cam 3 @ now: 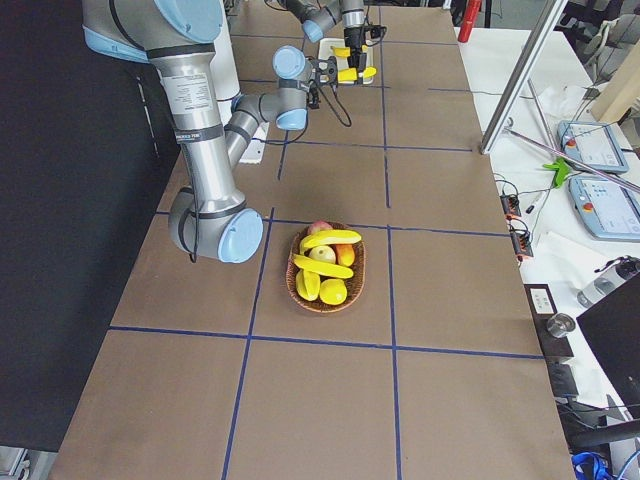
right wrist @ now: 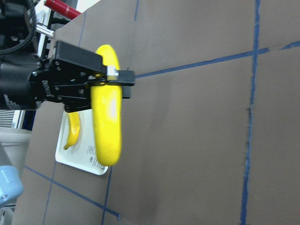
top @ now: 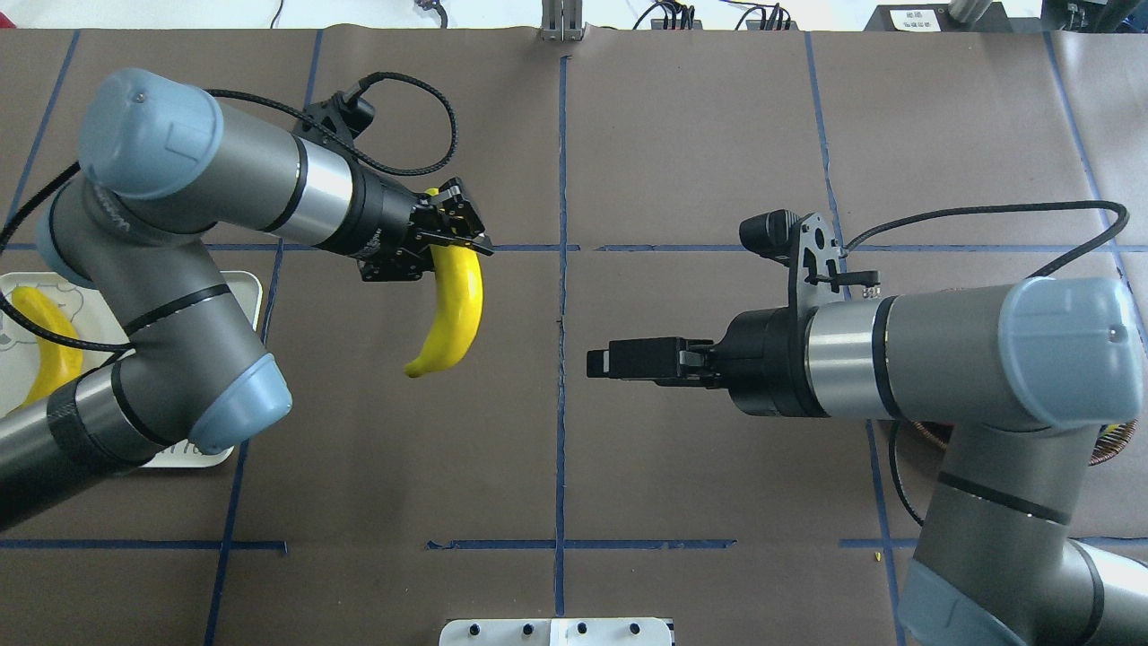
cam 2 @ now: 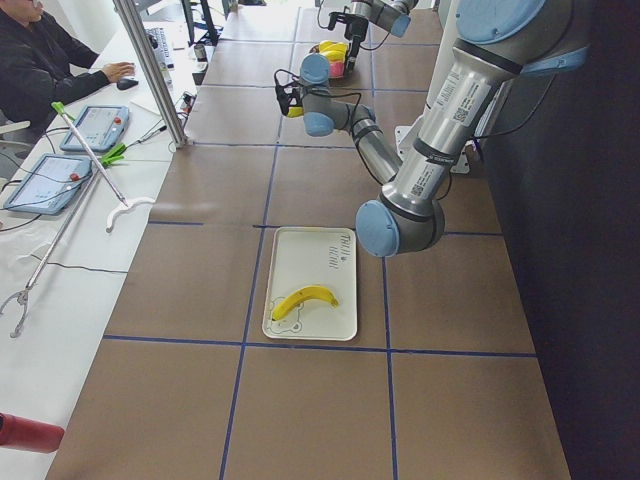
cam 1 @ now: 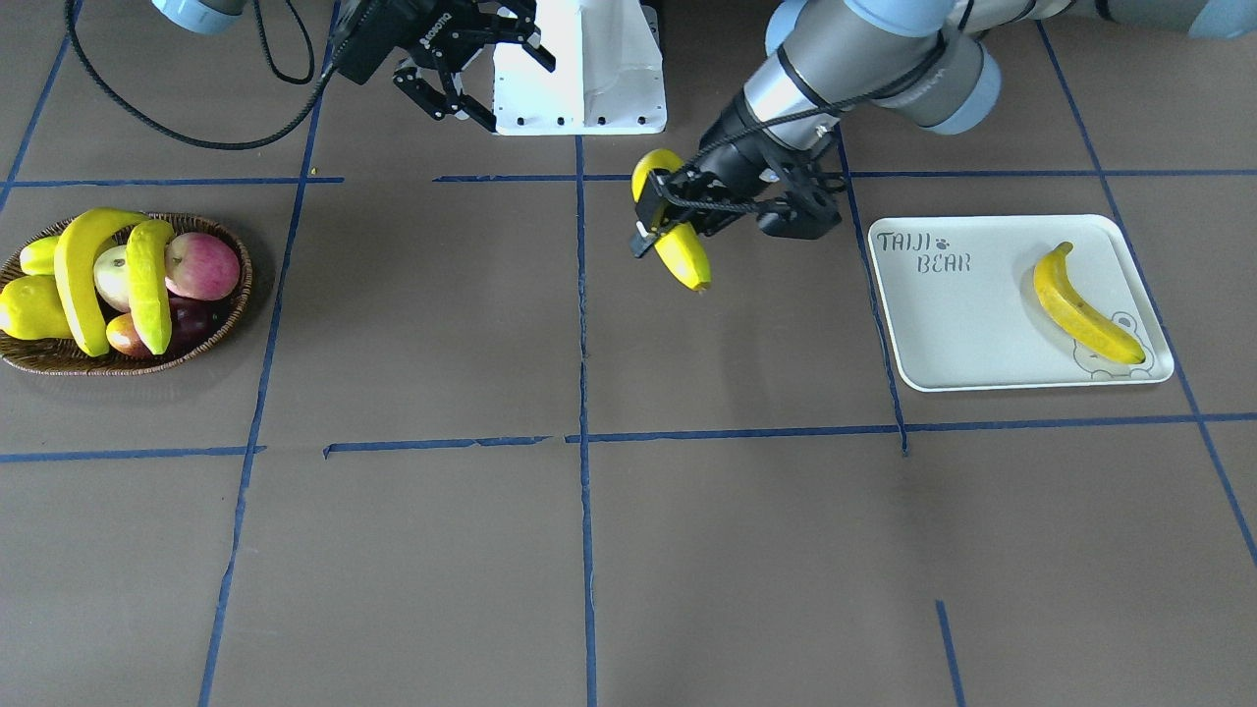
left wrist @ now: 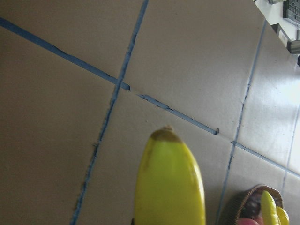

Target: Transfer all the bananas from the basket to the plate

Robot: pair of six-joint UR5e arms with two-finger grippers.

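One banana [cam 1: 1085,309] on plate [cam 1: 943,334] beside left gripper [cam 1: 660,221] clamping second banana [cam 1: 684,260]. Two bananas [cam 1: 79,285], apples [cam 1: 203,265] in basket [cam 1: 59,363] beyond wide right gripper [cam 1: 516,93].

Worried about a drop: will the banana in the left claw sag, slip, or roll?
Probably stiff: the banana holds its curve though the left claw grips it near one end. Smooth skin might slip. Its curve should stop rolling, like the other banana on the plate.

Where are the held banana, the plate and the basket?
held banana [top: 456,305]: overhead exterior view, middle of its body.
plate [cam 1: 957,324]: exterior front-facing view, bare surface.
basket [cam 1: 98,366]: exterior front-facing view, near rim.
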